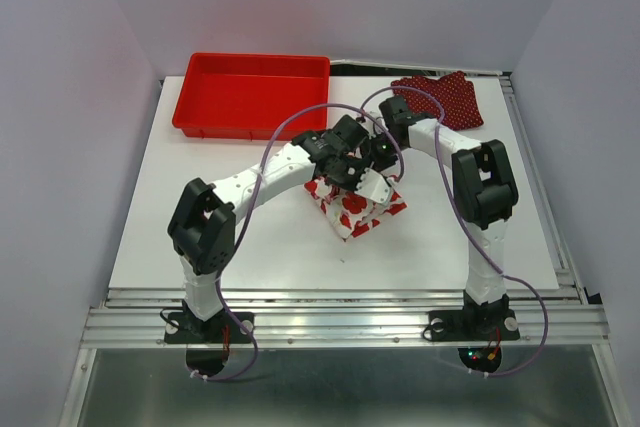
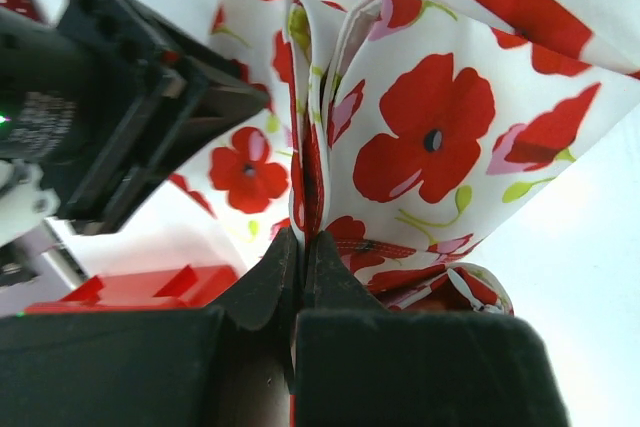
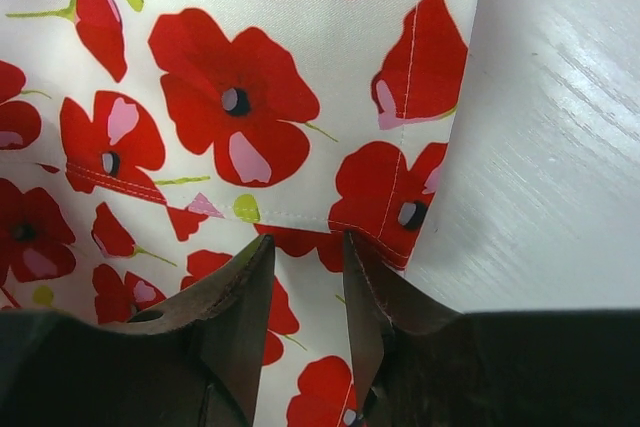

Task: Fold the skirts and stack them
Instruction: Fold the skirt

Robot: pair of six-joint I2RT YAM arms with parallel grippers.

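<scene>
The limp floral skirt (image 2: 420, 127) is clamped by the left jaws, its hem (image 3: 300, 219) best taken between the half-parted right jaws.

The flowered skirt (image 1: 352, 209) is white with red blooms, the dotted skirt (image 1: 447, 97) dark red with white specks.

The top external view looks down from high behind the near edge of the table (image 1: 200, 237), taking in all of it, while both wrist views sit very close to the flowered skirt (image 3: 240, 97) near the middle, the left apparently looking along a lifted fold, so all three share that cloth.
</scene>
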